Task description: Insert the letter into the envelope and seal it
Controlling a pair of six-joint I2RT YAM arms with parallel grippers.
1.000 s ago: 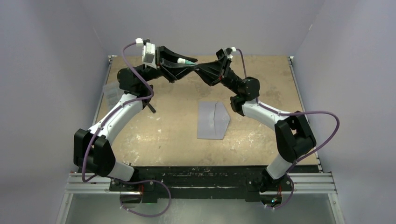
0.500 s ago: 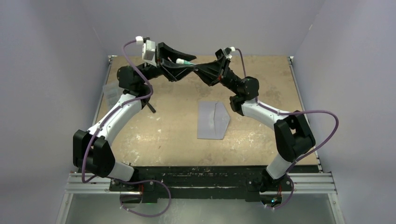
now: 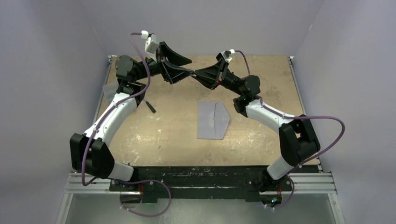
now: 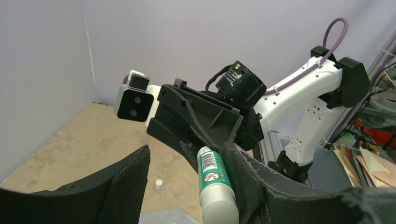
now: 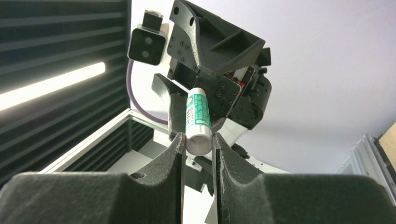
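The grey-blue envelope (image 3: 213,120) lies flat mid-table with its pointed flap to the right; a corner of the envelope (image 4: 170,217) shows in the left wrist view. The letter is hidden. Both arms meet high over the far side of the table. My right gripper (image 5: 198,141) is shut on the white end of a green-and-white glue stick (image 5: 198,119). My left gripper (image 4: 187,156) stands open around the same glue stick (image 4: 215,182), which rests against one finger only. From above, the left gripper (image 3: 185,66) and the right gripper (image 3: 198,73) nearly touch tip to tip.
A small white cap (image 4: 159,183) sits on the tan table (image 3: 154,135). A short black stick (image 3: 150,106) lies near the left arm. A clear plastic box (image 3: 110,91) rests at the table's left edge. Purple walls close in the far and side edges.
The left gripper has opened off the glue stick, and has sunk a little. The right gripper keeps its hold on the stick.
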